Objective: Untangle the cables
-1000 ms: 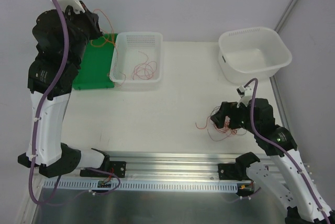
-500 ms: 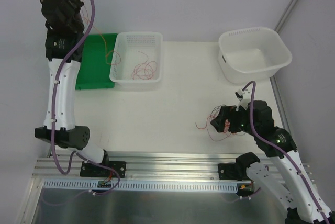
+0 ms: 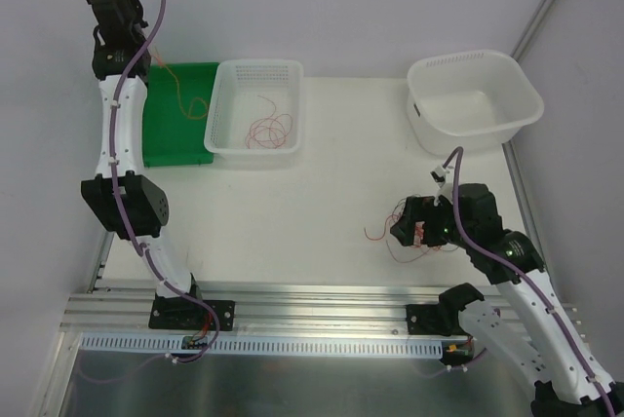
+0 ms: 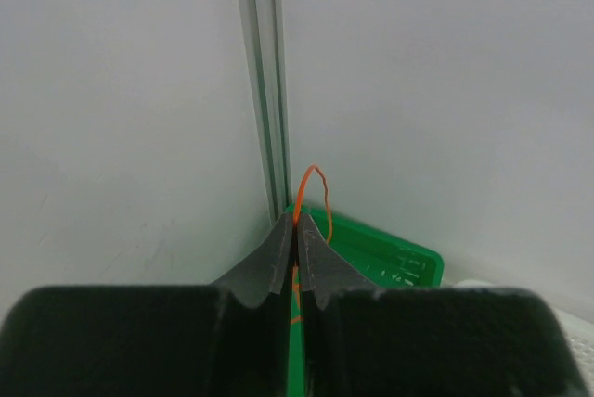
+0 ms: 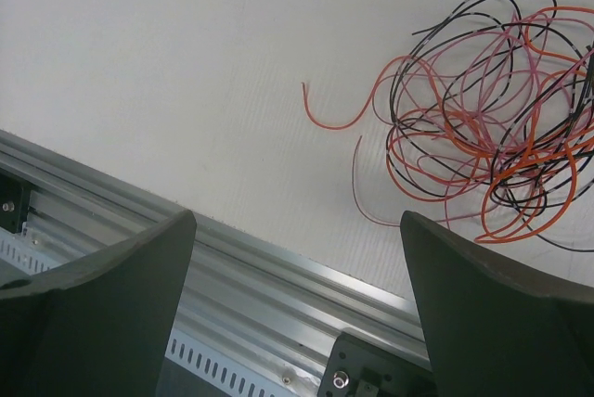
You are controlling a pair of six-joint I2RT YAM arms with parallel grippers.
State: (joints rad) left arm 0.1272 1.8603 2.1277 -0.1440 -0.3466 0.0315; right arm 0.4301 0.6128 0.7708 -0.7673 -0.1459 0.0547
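Left gripper [image 4: 295, 226] moved lower, pinching thin orange wire [image 4: 316, 184] above green plastic tray [image 3: 175, 130]. Strand looks freed. Right gripper [image 5: 295, 221] spread beside red-black wire tangle [image 5: 483, 137].

The tangle of thin red, black and orange wires [image 5: 464, 145] is being cut off at the right wrist view's edge.

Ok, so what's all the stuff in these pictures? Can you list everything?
tangle: one bunch, red, black, orange and pink, on the table's right
orange cable: one, orange, hanging above the tray
red cables: a few loops, red, inside the basket
tray: one, green, far left
basket: one, white, beside the tray
tub: one, white, far right
table: one, white
rail: one, silver, near edge
left end effector: one, black, shut on the orange cable
right end effector: one, black, open beside the tangle
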